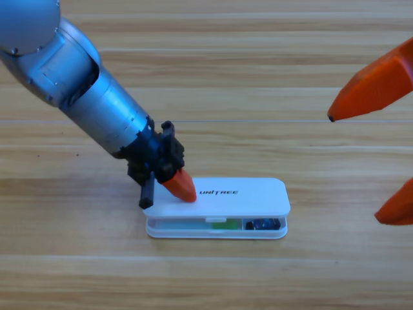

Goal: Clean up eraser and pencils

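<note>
The white case lies at the table's middle front with its lid lowered almost flat. Through the narrow front gap I see the dark eraser and the green end of the pale pencil inside. The red-and-black marker is hidden. My left gripper reaches in from the upper left, shut, and its orange tip rests on the left end of the lid. The right gripper waits at the right edge, open, holding nothing, its jaws large and partly cut off.
The left arm's grey body slants across the upper left of the wooden table. Nothing else lies on the table.
</note>
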Action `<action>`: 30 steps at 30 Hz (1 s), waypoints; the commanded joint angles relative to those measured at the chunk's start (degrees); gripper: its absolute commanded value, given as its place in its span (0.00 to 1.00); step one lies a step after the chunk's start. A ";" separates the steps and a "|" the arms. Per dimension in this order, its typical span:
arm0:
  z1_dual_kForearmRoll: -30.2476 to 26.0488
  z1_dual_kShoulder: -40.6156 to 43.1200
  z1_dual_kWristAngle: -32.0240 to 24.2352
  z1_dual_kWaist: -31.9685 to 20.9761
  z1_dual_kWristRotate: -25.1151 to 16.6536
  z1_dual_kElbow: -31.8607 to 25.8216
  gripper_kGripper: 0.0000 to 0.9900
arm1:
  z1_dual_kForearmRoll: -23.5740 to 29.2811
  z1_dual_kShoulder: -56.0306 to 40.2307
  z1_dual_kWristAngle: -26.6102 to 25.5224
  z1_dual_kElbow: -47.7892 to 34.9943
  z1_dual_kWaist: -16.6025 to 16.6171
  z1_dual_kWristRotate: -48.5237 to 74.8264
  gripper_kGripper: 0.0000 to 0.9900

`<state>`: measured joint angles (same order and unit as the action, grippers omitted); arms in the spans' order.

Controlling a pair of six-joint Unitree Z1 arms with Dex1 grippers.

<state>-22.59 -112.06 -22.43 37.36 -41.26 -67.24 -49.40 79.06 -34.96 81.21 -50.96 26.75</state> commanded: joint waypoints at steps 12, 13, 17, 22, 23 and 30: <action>2.99 -6.24 3.54 4.39 0.83 2.47 0.00 | 1.06 2.15 -0.46 -1.58 -1.78 -0.47 0.93; 3.08 -6.42 3.54 4.48 0.83 2.55 0.00 | 1.06 2.23 -0.46 -1.58 -1.78 -0.47 0.93; 3.08 -5.89 3.89 4.48 1.01 2.47 0.00 | 1.06 2.41 -0.46 -1.58 -1.86 -0.47 0.93; -3.33 0.62 4.50 4.48 1.27 -2.19 0.17 | 1.06 2.76 -0.46 -1.58 -1.95 -0.47 0.93; -4.83 2.64 4.50 4.48 1.53 -3.51 0.45 | 1.06 2.76 -0.46 -1.58 -1.95 -0.47 0.93; -6.15 18.81 3.19 4.48 5.93 -6.59 1.00 | 1.06 3.11 -0.46 -1.58 -2.04 -0.47 0.93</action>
<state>-28.32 -104.16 -18.47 40.79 -38.41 -73.23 -49.40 79.19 -34.97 81.21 -51.54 26.75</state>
